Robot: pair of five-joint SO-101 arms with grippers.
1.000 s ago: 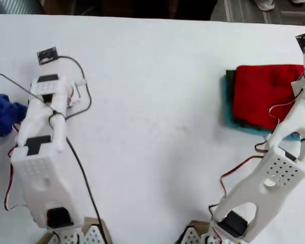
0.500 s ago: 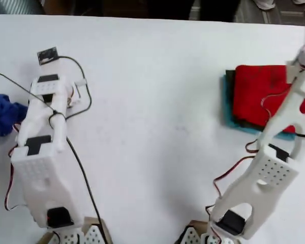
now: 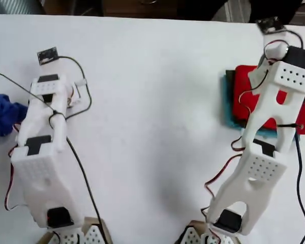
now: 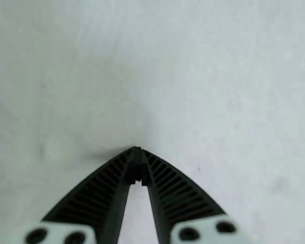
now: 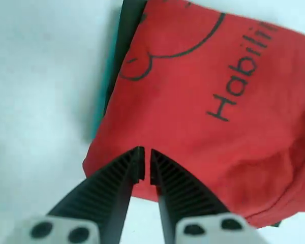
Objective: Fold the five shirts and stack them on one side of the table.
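White tabletop point(image 3: 157, 101) is seen beneath both arms. Black lettering point(image 5: 239, 81) is printed on the folded red cotton shirt point(image 5: 203, 101), which is stacked on dark and teal folded shirts point(image 3: 227, 114) at 3 o'clock. A crumpled blue shirt point(image 3: 2, 114) is left at 9 o'clock. The right gripper point(image 5: 143, 160), closed to a slit and empty, has been swung from the table's edge to above the stack. The left gripper point(image 4: 136, 155) is held closed and empty over bare table.

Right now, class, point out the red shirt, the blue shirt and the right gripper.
red shirt point(image 5: 193, 147), right wrist view, middle of its top face.
blue shirt point(image 3: 4, 115), high view, its crumpled middle.
right gripper point(image 5: 145, 152), right wrist view, midway between its fingertips.
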